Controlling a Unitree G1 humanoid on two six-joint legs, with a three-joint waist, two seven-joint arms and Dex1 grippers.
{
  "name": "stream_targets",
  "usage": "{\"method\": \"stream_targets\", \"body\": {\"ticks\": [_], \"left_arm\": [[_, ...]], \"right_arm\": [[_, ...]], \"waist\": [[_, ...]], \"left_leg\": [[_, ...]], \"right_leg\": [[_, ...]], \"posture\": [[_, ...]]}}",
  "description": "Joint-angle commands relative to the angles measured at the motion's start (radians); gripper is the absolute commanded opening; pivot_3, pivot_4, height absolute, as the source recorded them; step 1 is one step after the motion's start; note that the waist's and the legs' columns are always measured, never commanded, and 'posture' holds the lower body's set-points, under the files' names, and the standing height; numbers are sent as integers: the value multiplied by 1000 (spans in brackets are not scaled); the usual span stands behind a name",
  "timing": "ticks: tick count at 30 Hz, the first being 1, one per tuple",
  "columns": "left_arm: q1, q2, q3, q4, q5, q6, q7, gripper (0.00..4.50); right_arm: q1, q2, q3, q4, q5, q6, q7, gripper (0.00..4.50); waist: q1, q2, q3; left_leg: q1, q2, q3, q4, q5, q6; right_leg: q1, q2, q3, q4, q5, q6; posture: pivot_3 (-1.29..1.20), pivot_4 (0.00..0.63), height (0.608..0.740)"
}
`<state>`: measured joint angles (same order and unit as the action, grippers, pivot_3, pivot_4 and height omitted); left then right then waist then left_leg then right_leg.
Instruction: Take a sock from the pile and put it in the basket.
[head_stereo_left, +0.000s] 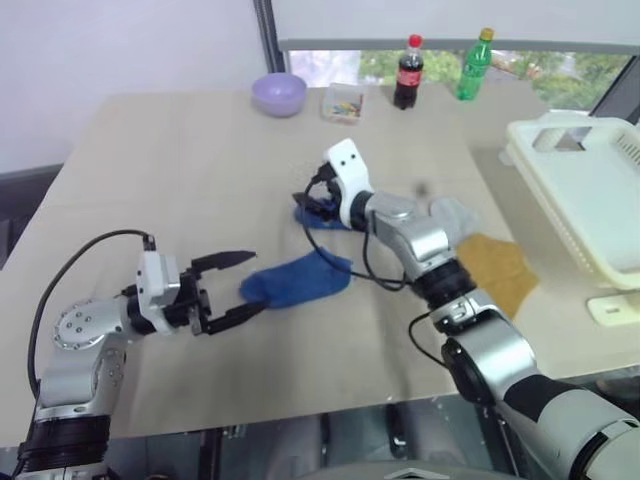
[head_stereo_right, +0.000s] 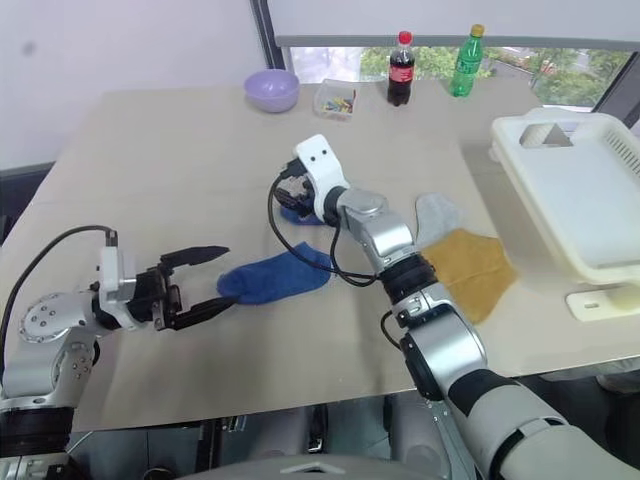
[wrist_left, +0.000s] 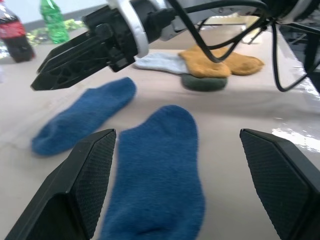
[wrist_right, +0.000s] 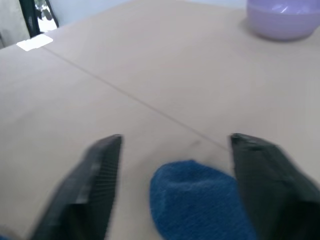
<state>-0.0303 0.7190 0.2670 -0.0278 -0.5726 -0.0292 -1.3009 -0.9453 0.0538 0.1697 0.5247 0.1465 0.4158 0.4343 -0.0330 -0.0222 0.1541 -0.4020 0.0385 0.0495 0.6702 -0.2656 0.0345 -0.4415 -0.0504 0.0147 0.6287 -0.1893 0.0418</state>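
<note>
Two royal blue socks lie apart from the pile (head_stereo_left: 480, 250), where a mustard sock (head_stereo_left: 497, 268), a light grey one (head_stereo_left: 455, 214) and a dark one (wrist_left: 202, 83) overlap. My left gripper (head_stereo_left: 257, 283) is open and level, with its fingertips at the end of the nearer blue sock (head_stereo_left: 297, 281). My right gripper (wrist_right: 175, 142) is open over the toe of the farther blue sock (wrist_right: 197, 202), low above the table. The cream basket (head_stereo_left: 590, 190) stands at the table's right edge.
Along the far edge of the table stand a lilac bowl (head_stereo_left: 278, 94), a small clear box (head_stereo_left: 342, 103), a cola bottle (head_stereo_left: 408, 72) and a green bottle (head_stereo_left: 475, 64). A black cable loops beside my right wrist.
</note>
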Motion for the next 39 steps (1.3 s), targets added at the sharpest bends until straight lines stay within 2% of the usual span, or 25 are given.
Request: {"method": "stream_targets", "body": {"ticks": [1,5,8,11,15,21,29,37,38,39], "left_arm": [[-46,3,24,-3,-23,29,40,4238],[-204,-23,-24,90,64,87,188,4238],[-309,-40,-95,168,164,122,275,4238],[-439,-56,-185,284,291,129,346,4238],[-600,-98,-248,492,352,87,328,4238],[-784,-160,-321,831,517,-90,446,4238],[-886,-221,-343,1051,598,-163,517,4238],[-891,-258,-352,1103,624,-164,520,4238],[-885,-259,-353,1100,624,-156,515,4238],[-878,-259,-354,1095,624,-145,501,4238]], "right_arm": [[67,-51,-4,-161,-1,10,30,3979],[222,-151,-2,-380,-22,101,22,3979],[288,-188,-10,-447,-26,148,3,3979],[341,-218,-26,-455,-40,164,-27,3979],[369,-227,-43,-434,-42,165,-48,3979],[369,-197,-88,-415,-18,169,-82,3979],[346,-109,-214,-374,92,213,-125,3979],[341,-106,-200,-349,112,228,-101,3979],[340,-104,-195,-346,112,226,-97,3461],[336,-99,-191,-341,113,226,-95,3205]], "waist": [[2,0,0],[10,0,0],[10,0,0],[3,0,0],[-5,-1,0],[-8,-1,0],[-5,-1,0],[-5,-1,0],[-5,-1,0],[-5,-1,0]], "left_leg": [[-1,0,0,0,0,0],[-1,-1,-1,0,0,0],[0,-1,-1,0,0,0],[3,0,0,0,0,0],[3,0,0,0,1,-1],[2,-1,0,1,1,-1],[0,0,0,1,1,-1],[1,-1,-1,1,1,-1],[1,-1,-1,1,1,-1],[1,-1,-1,1,1,-1]], "right_leg": [[0,0,0,0,0,0],[0,0,-1,0,0,1],[0,2,-1,1,0,1],[0,4,1,4,0,1],[0,4,2,5,0,1],[0,4,2,5,0,1],[-1,4,2,5,0,1],[-1,4,1,6,0,1],[-1,4,2,6,0,1],[-1,4,2,6,0,1]], "posture": [[0,150,740],[0,150,740],[0,150,740],[0,150,740],[0,150,740],[0,150,740],[0,150,740],[0,150,740],[0,150,740],[0,150,740]]}}
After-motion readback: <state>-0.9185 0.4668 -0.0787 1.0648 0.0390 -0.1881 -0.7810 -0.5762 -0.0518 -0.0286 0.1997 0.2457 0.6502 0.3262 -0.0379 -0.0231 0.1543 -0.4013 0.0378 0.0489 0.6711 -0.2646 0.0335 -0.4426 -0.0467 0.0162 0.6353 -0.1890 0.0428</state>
